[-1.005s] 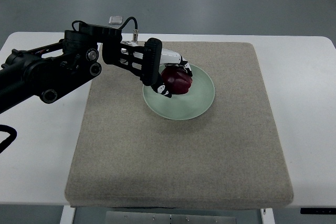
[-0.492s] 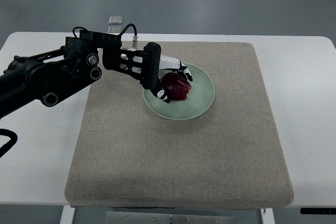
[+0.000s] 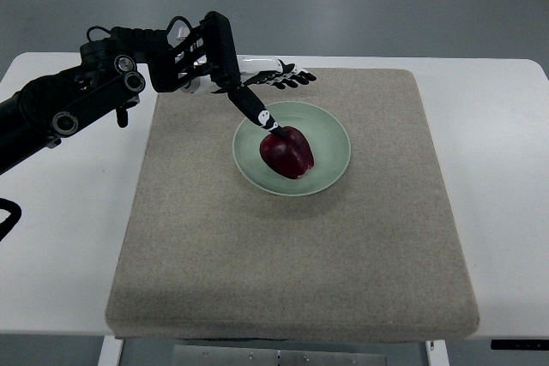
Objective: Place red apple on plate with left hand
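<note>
A dark red apple (image 3: 288,152) lies in the pale green plate (image 3: 330,147), a little left of its middle. My left hand (image 3: 268,99) hovers above the plate's upper left rim with its fingers spread and nothing in them. Its thumb (image 3: 257,113) reaches down toward the apple's top, and I cannot tell if it touches. The other fingertips (image 3: 296,79) point right, past the plate's far rim. The black left arm (image 3: 94,100) comes in from the left edge. My right hand is out of view.
The plate rests on a beige fabric mat (image 3: 292,237) that covers most of the white table (image 3: 60,237). A small grey object sits at the table's far edge behind the left arm, mostly hidden.
The left hand has let go of the apple, opened its fingers and pulled back up and to the left. The apple now lies free on the plate.
</note>
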You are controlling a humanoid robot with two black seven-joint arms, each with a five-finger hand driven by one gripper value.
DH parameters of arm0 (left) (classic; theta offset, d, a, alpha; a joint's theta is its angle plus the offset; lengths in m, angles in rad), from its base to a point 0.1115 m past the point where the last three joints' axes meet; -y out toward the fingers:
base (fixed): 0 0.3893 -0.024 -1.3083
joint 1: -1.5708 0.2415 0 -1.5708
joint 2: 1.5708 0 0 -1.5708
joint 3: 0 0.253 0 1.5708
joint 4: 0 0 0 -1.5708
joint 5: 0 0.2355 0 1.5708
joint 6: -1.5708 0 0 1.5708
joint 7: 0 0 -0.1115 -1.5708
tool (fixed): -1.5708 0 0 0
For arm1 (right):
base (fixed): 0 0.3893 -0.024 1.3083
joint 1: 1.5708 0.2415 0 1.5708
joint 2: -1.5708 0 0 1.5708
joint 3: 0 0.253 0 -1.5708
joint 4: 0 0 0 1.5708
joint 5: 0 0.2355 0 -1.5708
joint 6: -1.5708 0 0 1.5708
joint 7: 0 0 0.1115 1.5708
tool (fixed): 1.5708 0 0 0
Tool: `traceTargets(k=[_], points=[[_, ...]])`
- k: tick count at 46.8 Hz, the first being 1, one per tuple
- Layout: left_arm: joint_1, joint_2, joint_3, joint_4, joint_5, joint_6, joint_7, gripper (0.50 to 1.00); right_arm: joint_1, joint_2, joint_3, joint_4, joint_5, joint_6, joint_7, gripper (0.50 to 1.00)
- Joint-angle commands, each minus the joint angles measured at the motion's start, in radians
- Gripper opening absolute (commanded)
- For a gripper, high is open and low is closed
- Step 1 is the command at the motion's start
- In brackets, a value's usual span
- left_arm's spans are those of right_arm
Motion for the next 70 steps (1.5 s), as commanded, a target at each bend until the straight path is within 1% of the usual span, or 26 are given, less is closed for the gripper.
traceTargets(k=[1, 6, 12, 18, 28, 35, 41, 49, 55, 70], points=[[-0.003, 0.006, -0.005, 0.041, -0.125, 0.001, 0.0, 0.996, 0.0, 0.0, 0.0, 0.001, 0.0, 0.0, 0.0, 0.93], [-0.022, 0.017, -0.025, 0.067, -0.257, 0.009, 0.0, 0.996, 0.0, 0.0, 0.0, 0.001, 0.0, 0.0, 0.0, 0.928], [-0.005, 0.04, -0.087, 0.116, -0.481, 0.034, 0.001, 0.996, 0.0, 0.0, 0.0, 0.0, 0.0, 0.0, 0.0, 0.928], [0.012, 0.054, -0.094, 0.157, -0.7, 0.055, 0.0, 0.996, 0.0, 0.0, 0.0, 0.0, 0.0, 0.0, 0.0, 0.928], [0.012, 0.101, -0.094, 0.226, -0.984, 0.044, 0.011, 0.996, 0.0, 0.0, 0.0, 0.0, 0.0, 0.0, 0.0, 0.93], [0.018, 0.105, -0.098, 0.265, -1.158, 0.043, 0.023, 0.996, 0.0, 0.0, 0.0, 0.0, 0.0, 0.0, 0.0, 0.93], [0.032, 0.097, -0.098, 0.271, -1.188, 0.044, 0.058, 0.996, 0.0, 0.0, 0.0, 0.0, 0.0, 0.0, 0.0, 0.928], [0.047, 0.097, -0.102, 0.268, -1.193, 0.043, 0.067, 0.996, 0.0, 0.0, 0.0, 0.001, 0.0, 0.0, 0.0, 0.928], [0.052, 0.094, -0.102, 0.265, -1.193, 0.043, 0.095, 0.996, 0.0, 0.0, 0.0, 0.0, 0.0, 0.0, 0.0, 0.928], [0.059, 0.094, -0.119, 0.262, -1.225, 0.044, 0.106, 0.996, 0.0, 0.0, 0.002, 0.001, 0.005, 0.002, 0.0, 0.928]])
